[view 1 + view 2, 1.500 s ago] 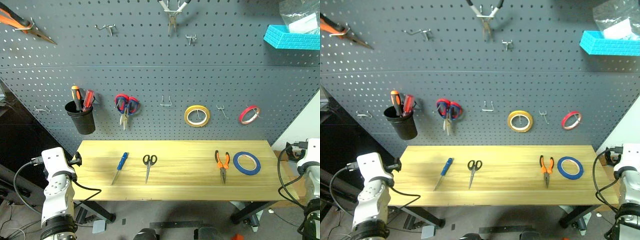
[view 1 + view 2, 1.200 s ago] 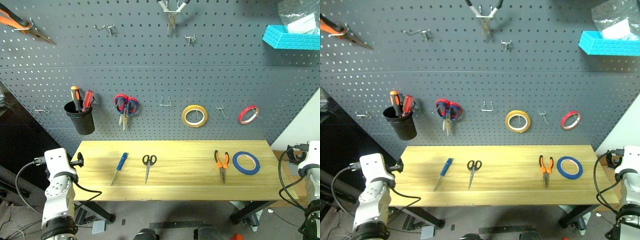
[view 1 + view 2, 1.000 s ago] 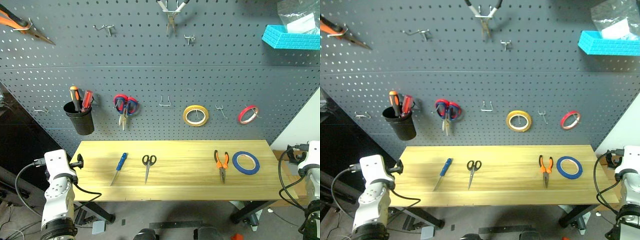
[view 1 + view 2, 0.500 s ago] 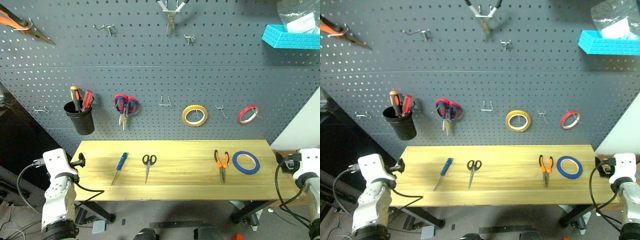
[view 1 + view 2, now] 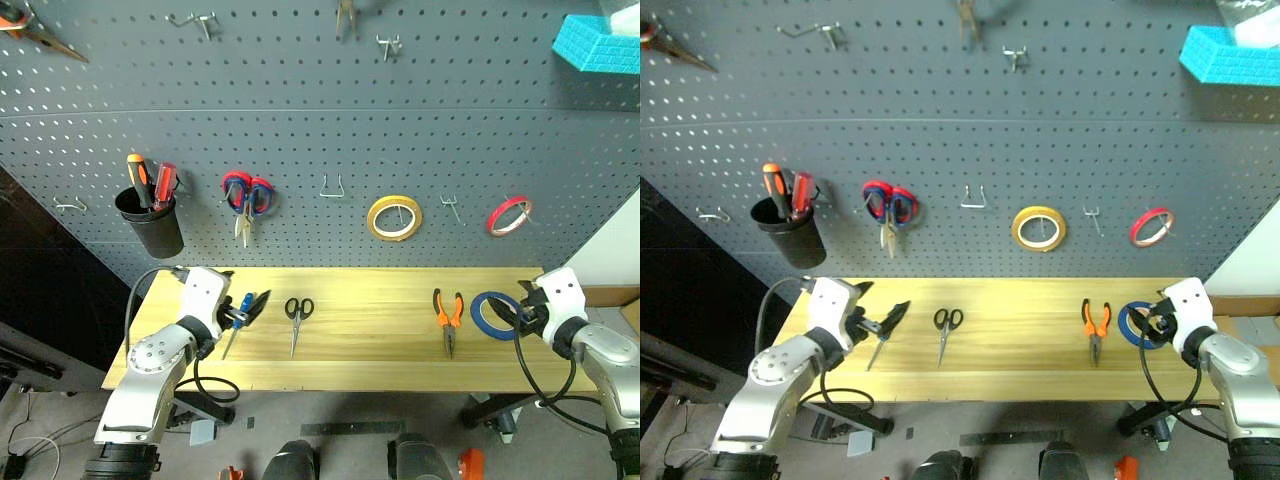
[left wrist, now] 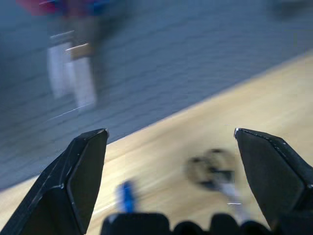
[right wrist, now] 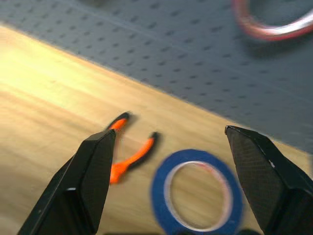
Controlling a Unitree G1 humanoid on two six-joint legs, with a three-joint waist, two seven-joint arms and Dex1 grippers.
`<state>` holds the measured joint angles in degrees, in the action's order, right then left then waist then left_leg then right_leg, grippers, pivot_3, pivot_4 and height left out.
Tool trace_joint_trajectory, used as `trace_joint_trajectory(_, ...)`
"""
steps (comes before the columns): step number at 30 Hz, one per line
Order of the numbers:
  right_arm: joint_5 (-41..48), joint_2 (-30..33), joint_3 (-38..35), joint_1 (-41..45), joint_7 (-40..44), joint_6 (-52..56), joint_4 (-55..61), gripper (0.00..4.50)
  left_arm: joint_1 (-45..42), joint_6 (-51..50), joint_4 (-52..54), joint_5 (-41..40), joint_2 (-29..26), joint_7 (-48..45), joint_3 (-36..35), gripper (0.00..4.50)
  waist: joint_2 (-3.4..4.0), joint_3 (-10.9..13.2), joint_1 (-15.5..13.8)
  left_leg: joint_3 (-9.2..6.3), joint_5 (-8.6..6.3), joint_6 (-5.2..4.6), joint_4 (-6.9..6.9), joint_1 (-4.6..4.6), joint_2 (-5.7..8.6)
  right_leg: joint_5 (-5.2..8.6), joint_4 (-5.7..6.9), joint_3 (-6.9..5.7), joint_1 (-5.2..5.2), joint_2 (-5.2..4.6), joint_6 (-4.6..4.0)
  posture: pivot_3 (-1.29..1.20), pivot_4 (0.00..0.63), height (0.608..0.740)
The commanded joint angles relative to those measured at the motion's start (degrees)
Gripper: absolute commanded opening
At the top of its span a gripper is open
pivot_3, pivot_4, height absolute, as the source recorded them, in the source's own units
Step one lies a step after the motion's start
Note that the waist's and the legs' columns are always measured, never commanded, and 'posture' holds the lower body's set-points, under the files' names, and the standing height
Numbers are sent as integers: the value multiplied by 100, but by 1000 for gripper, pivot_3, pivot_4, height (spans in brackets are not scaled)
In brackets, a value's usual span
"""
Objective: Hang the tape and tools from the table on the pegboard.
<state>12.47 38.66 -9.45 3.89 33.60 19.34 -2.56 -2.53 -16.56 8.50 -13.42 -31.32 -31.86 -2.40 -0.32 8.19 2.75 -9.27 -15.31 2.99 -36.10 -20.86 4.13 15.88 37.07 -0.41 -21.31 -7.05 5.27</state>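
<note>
Both pincers spread wide, empty: left pincer poised by slim blue-handled screwdriver, right pincer at thin blue ring-shaped tape roll, flat on light wooden counter. Dark grey pegboard hooks free.

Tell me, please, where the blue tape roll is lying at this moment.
The blue tape lies flat near the right end of the table, just right of the orange pliers, with the open right gripper close in front of it.
</note>
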Motion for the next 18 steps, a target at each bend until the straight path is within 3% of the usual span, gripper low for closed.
trace_joint_trajectory(1, -102, 123, 117, 326, 95, 232, 9, 3658, -280, -180, 384, -159, -222, -546, 169, 4443, -1, 98, 6, 0, 0, 0, 1, -6, 0, 0, -1, -1, -5, 0, -1, -94, 199, 740)
trace_joint_trajectory(9, -519, 195, 661, 1350, 388, 577, -1333, 3658, -1255, -701, 423, -462, -312, -1758, 922, 4443, -32, 424, 40, 4, 0, -2, -1, -19, 1, -1, -6, -3, -13, -2, -1, -92, 262, 740)
trace_joint_trajectory(14, -847, 178, 1061, 1881, 633, 530, -2299, 3658, -1812, -572, 230, -364, -268, -2304, 1341, 4443, -29, 496, 69, 7, 8, 14, -10, -101, -1, -2, 1, -7, -93, -4, -3, -84, 271, 740)
trace_joint_trajectory(18, -1070, 143, 1275, 2204, 728, 403, -2925, 3658, -2112, -340, 109, -199, -222, -2526, 1557, 4443, -35, 554, 64, 9, 10, 18, -26, -117, 4, -4, 0, -12, -99, -10, -1, -82, 268, 740)
